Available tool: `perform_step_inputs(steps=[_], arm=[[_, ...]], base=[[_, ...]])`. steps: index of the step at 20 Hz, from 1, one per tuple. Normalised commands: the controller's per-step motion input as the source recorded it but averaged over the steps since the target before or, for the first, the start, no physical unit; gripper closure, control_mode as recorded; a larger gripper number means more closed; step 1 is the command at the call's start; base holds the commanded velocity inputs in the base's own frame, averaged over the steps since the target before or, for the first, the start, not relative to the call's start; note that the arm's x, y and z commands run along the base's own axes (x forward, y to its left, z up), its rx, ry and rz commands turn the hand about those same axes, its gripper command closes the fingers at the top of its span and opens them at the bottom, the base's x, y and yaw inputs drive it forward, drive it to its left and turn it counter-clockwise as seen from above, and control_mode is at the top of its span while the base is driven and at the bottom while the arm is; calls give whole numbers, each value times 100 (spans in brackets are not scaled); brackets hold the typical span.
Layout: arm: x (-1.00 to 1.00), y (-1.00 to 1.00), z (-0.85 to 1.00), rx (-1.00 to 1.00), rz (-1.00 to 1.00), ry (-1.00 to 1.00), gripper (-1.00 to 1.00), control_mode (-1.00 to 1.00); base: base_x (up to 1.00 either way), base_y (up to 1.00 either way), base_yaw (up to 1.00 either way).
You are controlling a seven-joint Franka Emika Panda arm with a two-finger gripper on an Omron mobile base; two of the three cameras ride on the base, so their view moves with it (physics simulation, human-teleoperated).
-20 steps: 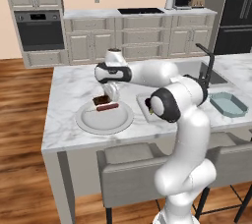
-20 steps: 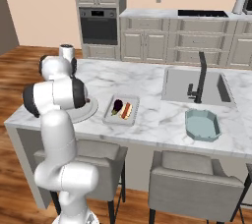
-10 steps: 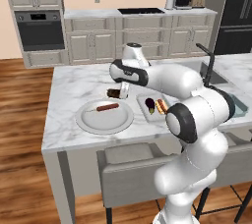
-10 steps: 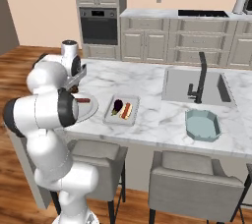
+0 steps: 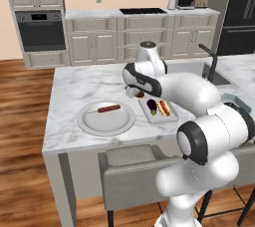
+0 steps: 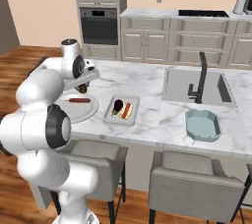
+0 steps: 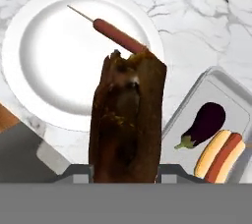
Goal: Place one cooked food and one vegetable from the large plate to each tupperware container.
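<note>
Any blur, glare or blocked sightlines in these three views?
Hand view: sharp, but the held brown food hides the sausage skewer's near end. Left base view: the arm covers the gripper. Right base view: even light, no glare, soft shadows.

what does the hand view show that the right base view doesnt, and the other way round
Hand view alone: the brown food piece close up, gripped in the claw.

Right base view alone: the teal container, the sink and the faucet.

Both: the large plate with a skewered sausage on it, and the pale container holding an eggplant and a hot dog.
</note>
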Motion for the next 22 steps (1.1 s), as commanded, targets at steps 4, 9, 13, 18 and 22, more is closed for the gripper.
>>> perform_step_inputs(steps=[4, 9, 13, 18, 22], arm=[[-29, -46, 7, 4, -64, 0, 100, -100], [-41, -44, 2, 9, -46, 2, 100, -100], [-28, -69, 11, 33, -30, 3, 100, -100], [-30, -28, 0, 20, -16, 8, 100, -100], [-55, 0, 0, 0, -11, 14, 100, -100]], base=[[0, 0, 0], [0, 0, 0], [0, 0, 0], [0, 0, 0], [0, 0, 0]])
